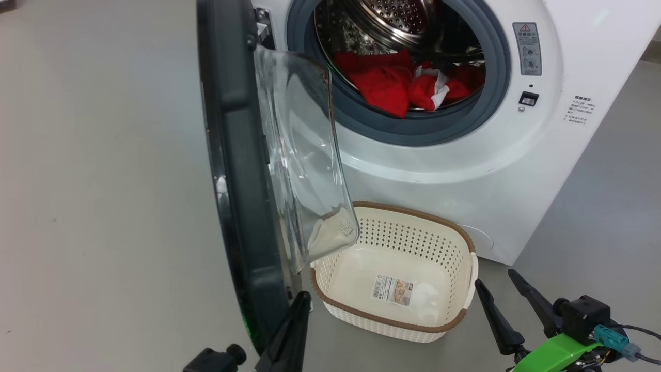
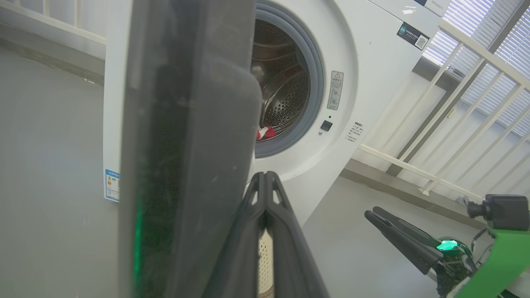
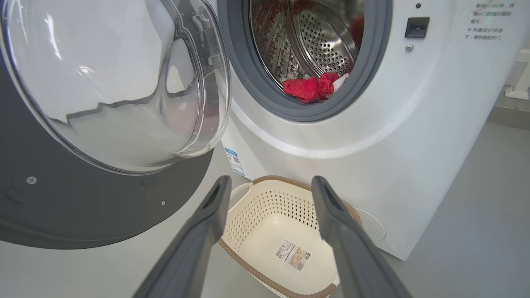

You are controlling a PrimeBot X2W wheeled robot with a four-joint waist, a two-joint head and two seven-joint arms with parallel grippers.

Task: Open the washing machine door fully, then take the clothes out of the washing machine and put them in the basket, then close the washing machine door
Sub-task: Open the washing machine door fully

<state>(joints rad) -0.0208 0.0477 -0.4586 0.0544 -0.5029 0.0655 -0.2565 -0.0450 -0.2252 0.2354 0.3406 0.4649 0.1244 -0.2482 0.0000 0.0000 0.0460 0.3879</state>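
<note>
Left claw (image 1: 300, 304), pressed together, sits just beside the washing machine door (image 1: 232, 155) at its lower edge; right claw (image 1: 494, 279) spread, well apart from it.

Red clothes (image 1: 384, 85), cream perforated basket (image 1: 454, 243)

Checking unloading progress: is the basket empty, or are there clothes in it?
Empty. The basket shows a bare bottom with just its paper label; the red clothes lie in the drum.

Grey floor (image 1: 103, 206) bears washing machine (image 1: 465, 170) and basket (image 1: 392, 235), perhaps touching.
</note>
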